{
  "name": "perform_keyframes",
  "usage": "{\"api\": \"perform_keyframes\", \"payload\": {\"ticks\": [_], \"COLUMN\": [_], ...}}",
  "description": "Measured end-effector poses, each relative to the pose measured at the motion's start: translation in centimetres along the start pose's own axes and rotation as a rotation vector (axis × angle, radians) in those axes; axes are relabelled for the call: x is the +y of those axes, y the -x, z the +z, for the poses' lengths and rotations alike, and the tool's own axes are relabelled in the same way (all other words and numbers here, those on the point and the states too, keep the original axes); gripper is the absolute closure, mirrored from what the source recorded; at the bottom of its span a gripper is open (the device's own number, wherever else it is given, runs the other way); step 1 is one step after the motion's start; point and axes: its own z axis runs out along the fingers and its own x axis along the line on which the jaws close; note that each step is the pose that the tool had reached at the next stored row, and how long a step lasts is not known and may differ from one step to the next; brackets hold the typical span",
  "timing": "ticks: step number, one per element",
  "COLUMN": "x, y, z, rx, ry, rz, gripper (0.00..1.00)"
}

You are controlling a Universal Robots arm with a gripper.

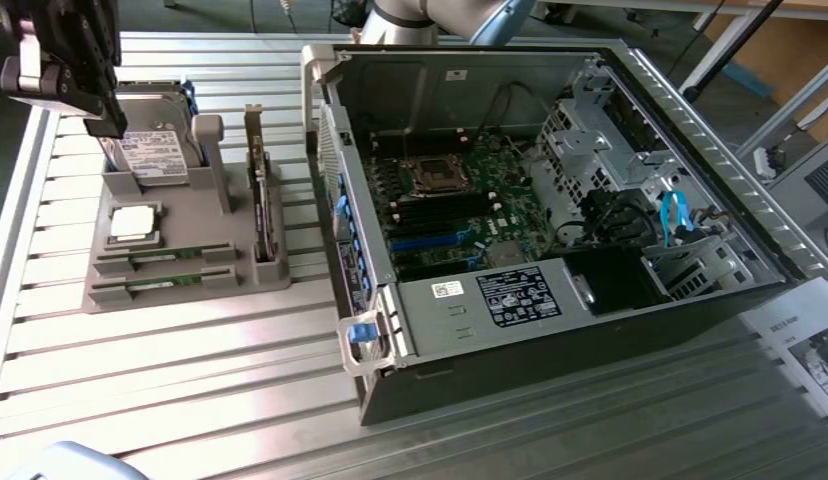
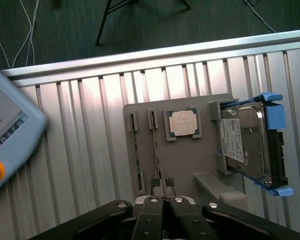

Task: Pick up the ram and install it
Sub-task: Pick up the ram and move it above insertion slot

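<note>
Fingers (image 2: 159, 187) pinched shut and empty, we hover over the grey holder (image 2: 182, 160); the ram (image 2: 136, 155) sits slotted along its edge opposite the hard drive (image 2: 242, 145). Approach stage, we judge; grasping calls for opening first

A workshop: opened computer case (image 1: 401, 80) on slatted aluminium bench (image 1: 187, 380)

The exterior view looks steeply down from afar. The wrist view looks past the claw (image 2: 162, 184); both share the grey holder (image 1: 187, 238) below it.
</note>
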Motion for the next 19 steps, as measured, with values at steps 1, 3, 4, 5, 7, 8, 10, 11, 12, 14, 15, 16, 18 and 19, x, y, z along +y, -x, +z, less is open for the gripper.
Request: {"api": "perform_keyframes", "payload": {"ticks": [1,3,4,5,7,8,10,11,12,14,15,16,18,19], "x": [0.0,0.0,0.0,0.0,0.0,0.0,0.0,0.0,0.0,0.0,0.0,0.0,-0.01,-0.01], "y": [0.0,0.0,0.0,0.0,0.0,0.0,0.0,0.0,0.0,0.0,0.0,0.0,0.0,0.0], "z": [0.0,0.0,0.0,0.0,0.0,0.0,0.0,0.0,0.0,0.0,0.0,0.01,0.02,0.04], "rx": [0.0,0.0,0.0,0.0,0.0,0.0,0.0,0.0,0.0,0.0,0.0,-0.0001,-0.0007,-0.0012], "ry": [0.0,0.0,0.0,-0.0001,-0.0001,0.0,0.0,0.0,-0.0001,0.0,0.0,-0.0006,-0.0022,-0.0029], "rz": [0.0,0.0,0.0,0.0,0.0,0.0,0.0,0.0,0.0,0.0,0.0,0.0,0.0,-0.001], "gripper": [0.89,0.84,0.84,0.76,0.76,0.76,0.76,0.76,0.76,0.76,0.76,0.76,0.76,0.76]}}
